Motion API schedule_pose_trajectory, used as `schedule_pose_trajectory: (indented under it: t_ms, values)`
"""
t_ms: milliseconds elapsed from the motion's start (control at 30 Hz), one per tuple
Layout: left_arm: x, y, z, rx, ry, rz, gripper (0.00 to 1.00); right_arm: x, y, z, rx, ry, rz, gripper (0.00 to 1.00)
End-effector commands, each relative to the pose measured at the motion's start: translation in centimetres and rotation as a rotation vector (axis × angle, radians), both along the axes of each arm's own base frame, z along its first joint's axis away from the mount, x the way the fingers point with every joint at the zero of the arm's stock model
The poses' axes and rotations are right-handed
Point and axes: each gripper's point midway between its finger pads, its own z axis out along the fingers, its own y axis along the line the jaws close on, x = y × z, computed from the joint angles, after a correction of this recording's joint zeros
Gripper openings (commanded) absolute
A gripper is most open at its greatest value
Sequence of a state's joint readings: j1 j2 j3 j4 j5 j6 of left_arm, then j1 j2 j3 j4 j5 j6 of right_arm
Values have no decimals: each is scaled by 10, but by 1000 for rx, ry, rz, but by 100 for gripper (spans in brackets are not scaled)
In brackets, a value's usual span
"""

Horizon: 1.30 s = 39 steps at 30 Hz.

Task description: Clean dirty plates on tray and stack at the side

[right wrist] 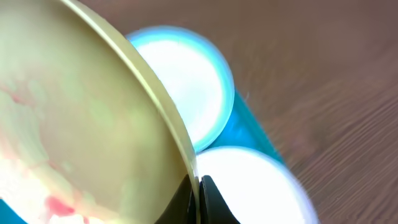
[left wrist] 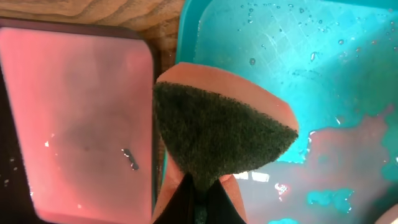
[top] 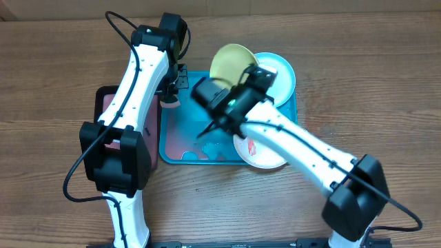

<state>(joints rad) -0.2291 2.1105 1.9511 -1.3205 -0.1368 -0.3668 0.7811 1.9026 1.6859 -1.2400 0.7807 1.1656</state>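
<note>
Your right gripper [right wrist: 199, 193] is pressed tight on the rim of the yellow-green plate [top: 233, 62] and holds it tilted above the far side of the teal tray [top: 182, 141]. Red smears show on the plate's face. At the tray's left edge, your left gripper [left wrist: 199, 194] pinches an orange sponge [left wrist: 217, 130], scouring side up, just beside the small pink tray [left wrist: 74, 124]. The light blue plate [top: 282, 72] lies at the far right corner of the teal tray; blur hides whether it is clean. The white plate [top: 262, 153] sits at the near right corner with a red smear on it. Water and pink residue pool on the tray floor. No plate is stacked at the side yet, so the job looks to be in its early stage, with three plates to finish.
</note>
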Motion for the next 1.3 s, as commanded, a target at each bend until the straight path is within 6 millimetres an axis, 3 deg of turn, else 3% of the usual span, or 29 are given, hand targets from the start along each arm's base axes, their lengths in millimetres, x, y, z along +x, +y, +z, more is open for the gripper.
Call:
schedule_pose_trajectory:
  t_ms: [0,200,400,467,667,800,933,1067,1267]
  values:
    - [4,-9,6,-55,-20,10,4,-11,24,-30,239,197,99,4]
    - [4,-16,6,-92,-19,13,4,-19,50,-79,437,342,230,4]
    - [5,-17,6,-92,-22,11,4,-37,63,-107,519,416,280,4]
    - [4,-18,6,-92,-22,9,4,-40,68,-112,542,433,306,12]
    - [5,-19,6,-93,-24,6,4,-41,84,-111,519,447,551,42]
    - [5,-19,6,-93,-24,6,4,-23,72,-104,435,424,705,52]
    - [6,-19,7,-94,-28,6,4,1,62,-97,397,370,837,53]
    - [7,-19,7,-95,-32,6,4,15,69,-93,383,309,1002,52]
    - [6,-20,7,-98,-31,5,4,24,83,-112,420,294,1043,43]
